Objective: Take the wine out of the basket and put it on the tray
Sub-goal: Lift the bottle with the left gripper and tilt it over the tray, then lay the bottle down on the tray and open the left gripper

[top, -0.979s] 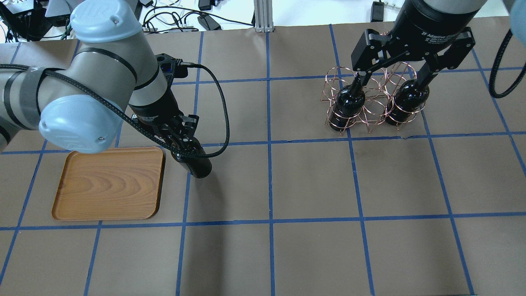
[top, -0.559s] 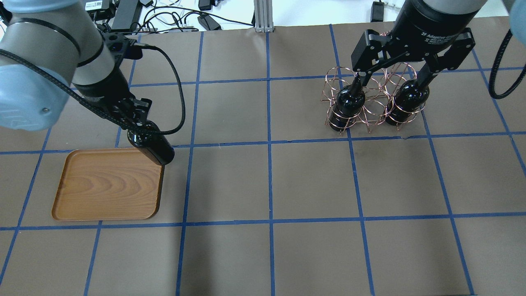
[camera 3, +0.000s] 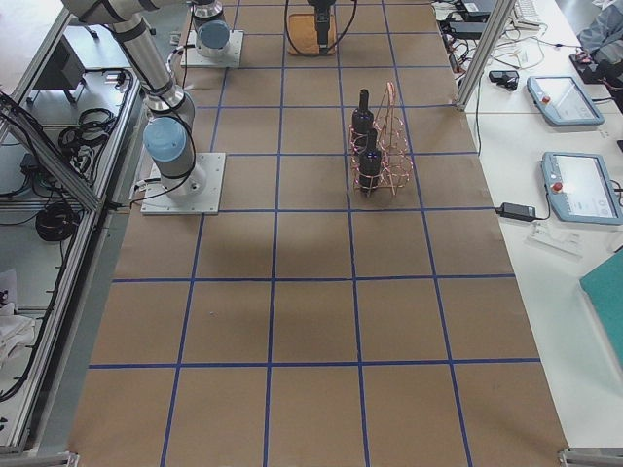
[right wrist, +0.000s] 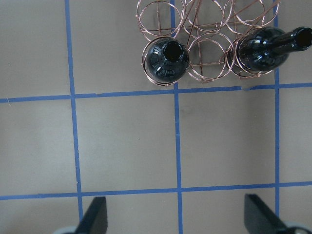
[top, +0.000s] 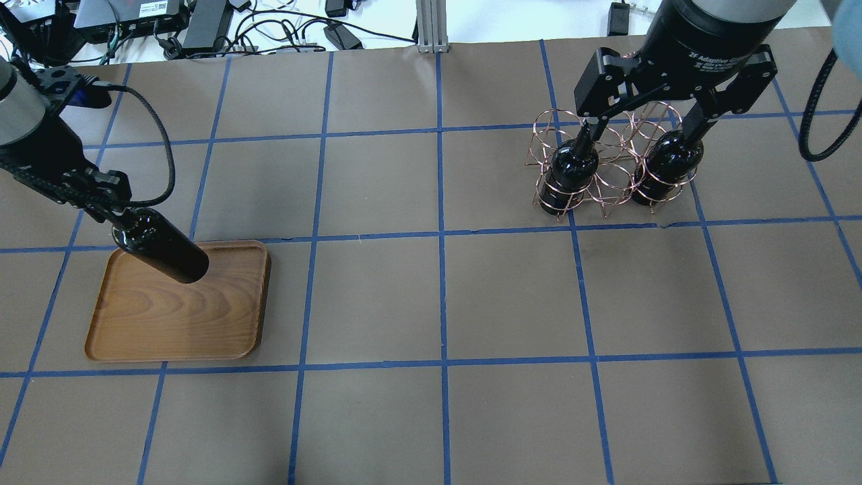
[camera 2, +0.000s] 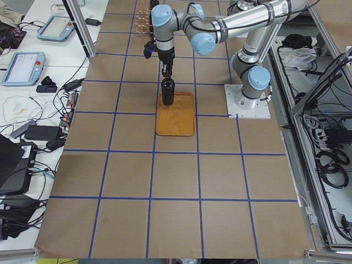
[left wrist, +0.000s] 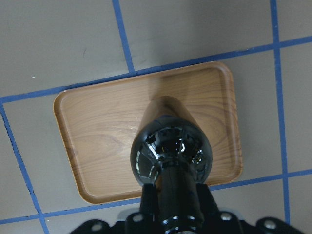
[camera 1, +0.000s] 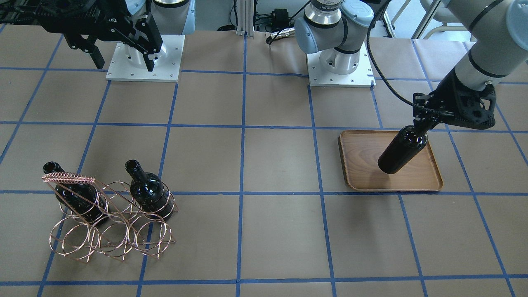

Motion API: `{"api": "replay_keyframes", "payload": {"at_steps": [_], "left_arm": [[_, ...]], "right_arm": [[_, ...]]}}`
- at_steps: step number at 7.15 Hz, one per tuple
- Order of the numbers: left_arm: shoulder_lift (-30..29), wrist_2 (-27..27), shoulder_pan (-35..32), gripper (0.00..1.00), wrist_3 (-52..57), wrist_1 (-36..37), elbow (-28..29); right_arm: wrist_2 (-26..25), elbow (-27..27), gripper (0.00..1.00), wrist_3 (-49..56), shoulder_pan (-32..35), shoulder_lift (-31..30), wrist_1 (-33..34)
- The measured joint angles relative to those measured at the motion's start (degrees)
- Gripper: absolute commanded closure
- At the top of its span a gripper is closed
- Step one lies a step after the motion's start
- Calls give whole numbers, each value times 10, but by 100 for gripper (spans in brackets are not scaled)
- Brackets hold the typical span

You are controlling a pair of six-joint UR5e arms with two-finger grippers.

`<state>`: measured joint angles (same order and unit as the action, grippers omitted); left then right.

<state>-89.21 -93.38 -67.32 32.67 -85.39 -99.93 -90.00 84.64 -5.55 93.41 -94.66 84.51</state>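
Observation:
My left gripper (top: 116, 214) is shut on the neck of a black wine bottle (top: 163, 254) and holds it upright over the brown wooden tray (top: 168, 327), near the tray's far part. The front view shows the bottle (camera 1: 401, 150) low over the tray (camera 1: 361, 175); I cannot tell whether it touches. In the left wrist view the bottle (left wrist: 170, 146) hangs over the tray (left wrist: 97, 131). My right gripper (top: 641, 128) is open and empty, high above the copper wire basket (top: 609, 176). Two more bottles (top: 572, 168) (top: 667, 164) stand in the basket's end rings.
The table is brown paper with blue tape grid lines (top: 441, 232). The basket's coiled handle (camera 1: 68, 178) sticks up above the rings. Both arm bases (camera 1: 340, 62) stand at the robot's edge. Cables and boxes (top: 202, 27) lie beyond the table's far edge.
My left arm has carried the bottle leftward, from beside the tray's right edge to over the tray. My right arm and the basket have not moved.

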Motion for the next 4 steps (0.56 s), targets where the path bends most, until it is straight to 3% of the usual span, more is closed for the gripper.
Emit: {"api": "replay_keyframes", "payload": {"at_steps": [4], "left_arm": [[-5,2,35,100,43,-4,-26]], "right_arm": [[1,0,0,1,0,0,0]]}}
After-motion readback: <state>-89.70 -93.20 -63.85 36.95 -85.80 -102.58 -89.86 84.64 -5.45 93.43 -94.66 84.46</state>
